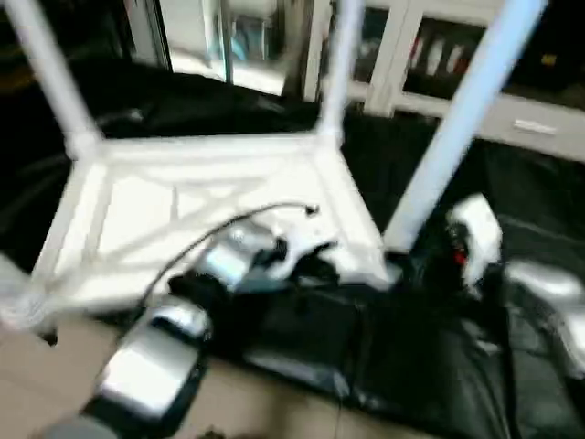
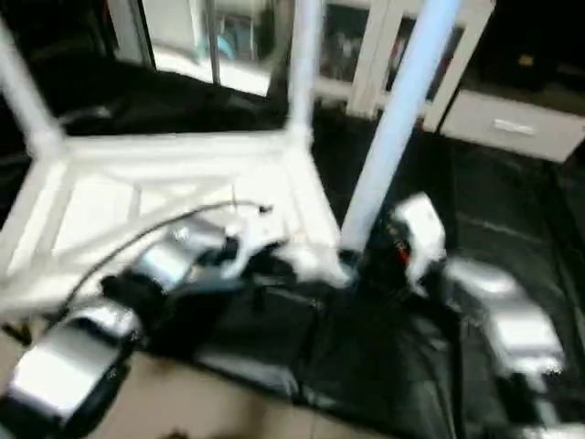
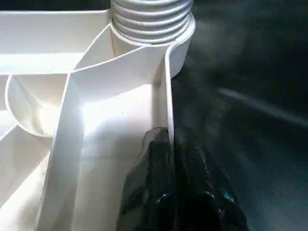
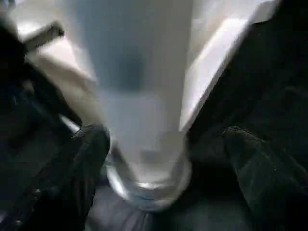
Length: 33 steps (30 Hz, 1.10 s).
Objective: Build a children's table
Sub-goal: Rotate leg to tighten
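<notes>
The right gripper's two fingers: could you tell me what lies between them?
In the right wrist view, the white leg stands between the open fingers, its ribbed end in the tabletop's corner socket.

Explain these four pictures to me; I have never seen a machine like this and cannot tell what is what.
A two-armed robot is assembling an upturned white children's table on a black mat. The two wide pictures come from its head camera and show its silver arms. The two close pictures come from wrist cameras. The left gripper pinches the tabletop's side rim, beside a ribbed leg end sitting in a corner socket. The right gripper is open, one finger on each side of the near leg. Three legs stand upright; a fourth is not clearly visible.
</notes>
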{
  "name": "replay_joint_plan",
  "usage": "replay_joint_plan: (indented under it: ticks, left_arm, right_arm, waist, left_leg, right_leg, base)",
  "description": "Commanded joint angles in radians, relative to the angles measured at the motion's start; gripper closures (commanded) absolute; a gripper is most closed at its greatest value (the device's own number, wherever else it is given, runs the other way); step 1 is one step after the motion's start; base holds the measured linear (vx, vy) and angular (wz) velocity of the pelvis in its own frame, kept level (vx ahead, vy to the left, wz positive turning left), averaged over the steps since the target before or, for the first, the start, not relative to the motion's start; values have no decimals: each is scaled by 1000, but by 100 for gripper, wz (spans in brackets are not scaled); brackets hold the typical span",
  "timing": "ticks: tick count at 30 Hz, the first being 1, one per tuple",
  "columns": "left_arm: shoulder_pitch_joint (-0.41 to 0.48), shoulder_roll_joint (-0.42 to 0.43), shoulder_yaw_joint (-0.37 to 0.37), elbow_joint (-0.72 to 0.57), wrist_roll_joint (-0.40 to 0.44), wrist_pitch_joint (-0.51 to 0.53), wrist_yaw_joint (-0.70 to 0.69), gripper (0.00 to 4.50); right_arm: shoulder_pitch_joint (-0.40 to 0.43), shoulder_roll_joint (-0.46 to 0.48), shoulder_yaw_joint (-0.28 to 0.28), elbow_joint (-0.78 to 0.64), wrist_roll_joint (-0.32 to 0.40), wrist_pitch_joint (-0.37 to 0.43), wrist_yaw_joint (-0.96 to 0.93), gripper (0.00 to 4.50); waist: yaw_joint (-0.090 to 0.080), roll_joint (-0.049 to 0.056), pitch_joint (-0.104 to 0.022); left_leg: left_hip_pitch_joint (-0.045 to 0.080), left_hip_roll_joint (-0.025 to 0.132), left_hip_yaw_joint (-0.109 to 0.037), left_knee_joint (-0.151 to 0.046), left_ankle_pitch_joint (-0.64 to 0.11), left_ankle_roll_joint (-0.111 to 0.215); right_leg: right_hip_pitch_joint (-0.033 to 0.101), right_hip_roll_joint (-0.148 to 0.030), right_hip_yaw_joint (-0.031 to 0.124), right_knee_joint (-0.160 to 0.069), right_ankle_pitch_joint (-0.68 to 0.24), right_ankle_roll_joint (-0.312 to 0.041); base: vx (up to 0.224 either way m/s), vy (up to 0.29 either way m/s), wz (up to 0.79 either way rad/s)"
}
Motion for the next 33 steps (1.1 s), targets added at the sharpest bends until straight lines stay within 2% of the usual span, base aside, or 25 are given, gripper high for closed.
replay_joint_plan:
  ticks: [1, 3, 4, 5, 11, 13, 16, 18, 27, 28, 33]
  left_arm:
    - [22, -9, -42, -76, -46, -40, -132, 450]
    - [42, 18, -61, -106, -45, -56, -176, 450]
    - [51, 33, -70, -114, -44, -77, -201, 450]
    - [58, 45, -74, -124, -43, -89, -220, 450]
    - [64, 91, -80, -140, -31, -90, -271, 450]
    - [66, 98, -83, -151, -32, -82, -277, 450]
    - [65, 100, -86, -155, -34, -80, -278, 450]
    - [63, 100, -85, -157, -35, -78, -278, 450]
    - [69, 97, -86, -168, -40, -71, -265, 450]
    - [71, 97, -87, -172, -41, -69, -265, 450]
    - [75, 97, -88, -177, -42, -62, -266, 450]
  right_arm:
    - [8, -41, 17, -26, -17, -29, 65, 44]
    - [20, -72, 35, -28, -27, -54, 110, 44]
    - [25, -87, 50, -27, -37, -78, 134, 44]
    - [27, -95, 59, -28, -38, -90, 150, 44]
    - [36, -115, 126, -30, -47, -134, 270, 44]
    - [34, -124, 146, -20, -56, -146, 305, 44]
    - [24, -122, 163, 3, -62, -165, 324, 44]
    - [12, -118, 171, 22, -63, -180, 339, 69]
    - [-17, -86, 182, 74, -65, -224, 385, 150]
    - [-18, -84, 185, 80, -65, -229, 389, 156]
    - [-12, -82, 196, 86, -70, -244, 406, 177]
  waist:
    - [-6, -10, -59]
    - [-4, -12, -59]
    - [-5, -18, -58]
    - [-4, -18, -60]
    - [-4, -16, -62]
    - [-5, -22, -62]
    - [-5, -19, -63]
    - [-4, -25, -65]
    - [-4, -28, -66]
    - [-4, -31, -67]
    - [-3, -30, -67]
  left_leg:
    - [15, 35, -11, -72, -221, 66]
    - [16, 36, -10, -72, -216, 65]
    - [16, 36, -9, -71, -217, 68]
    - [13, 36, -10, -71, -208, 71]
    - [13, 36, -11, -69, -185, 77]
    - [11, 35, -10, -68, -181, 79]
    - [12, 36, -10, -66, -171, 83]
    - [14, 36, -9, -64, -167, 85]
    - [13, 35, -8, -60, -144, 96]
    - [12, 35, -8, -59, -133, 103]
    - [13, 35, -8, -58, -133, 107]
  right_leg:
    - [49, -50, 31, -71, -238, -221]
    - [47, -50, 31, -70, -235, -219]
    - [46, -49, 31, -71, -234, -219]
    - [49, -52, 31, -68, -233, -217]
    - [47, -49, 29, -62, -206, -226]
    - [49, -50, 30, -59, -195, -229]
    - [49, -50, 29, -56, -177, -238]
    - [49, -51, 29, -56, -173, -242]
    - [50, -49, 29, -50, -155, -248]
    - [51, -48, 28, -47, -135, -255]
    - [52, -49, 28, -47, -139, -258]
  base:
    - [0, 0, 0]
    - [0, 0, 0]
    - [0, 0, 0]
    - [0, 0, 0]
    - [0, 0, 0]
    - [0, 0, 0]
    - [0, 0, 0]
    - [0, 0, 0]
    - [0, 0, 0]
    - [0, 0, 0]
    - [0, 0, 0]
